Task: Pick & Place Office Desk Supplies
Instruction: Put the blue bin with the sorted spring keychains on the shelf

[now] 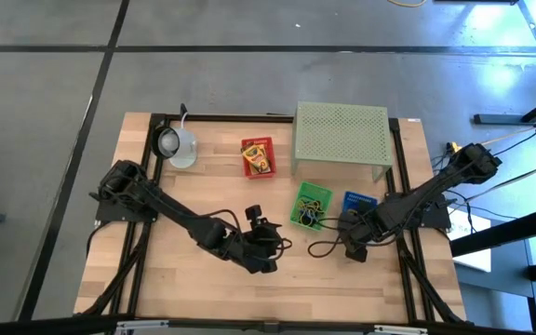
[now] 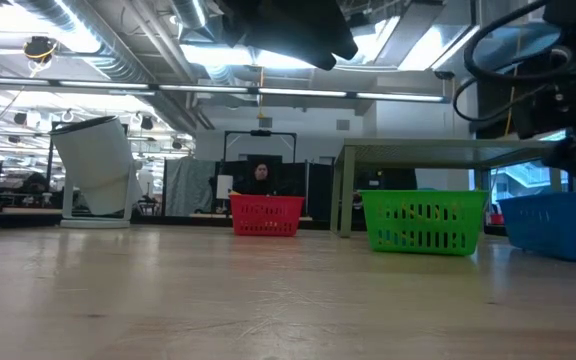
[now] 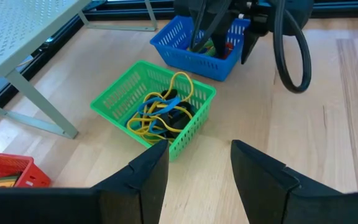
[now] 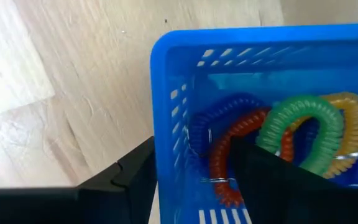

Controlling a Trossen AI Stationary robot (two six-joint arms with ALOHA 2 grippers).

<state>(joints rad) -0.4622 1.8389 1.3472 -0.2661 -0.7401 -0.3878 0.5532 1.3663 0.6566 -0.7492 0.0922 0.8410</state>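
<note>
On the wooden worktop (image 1: 203,288) three small baskets sit near a pale green perforated stand (image 1: 341,135) — a red basket (image 1: 258,156) at centre top, a green basket (image 1: 311,205) right of centre, and a blue basket (image 1: 358,201) just to its right. The green basket holds a tangle of yellow and blue bands (image 3: 160,109) over dark clips (image 3: 178,119); the blue one holds coiled loops (image 4: 284,137) in red, green, orange and blue. The left gripper (image 1: 266,244) hovers at lower centre, left of the green basket, jaws apart with nothing between them. The right gripper (image 1: 355,226) hangs at the blue basket's near wall — jaws spread, one finger (image 4: 272,180) inside, the other outside, nothing visibly held. A white holder stands tilted at upper left.
</note>
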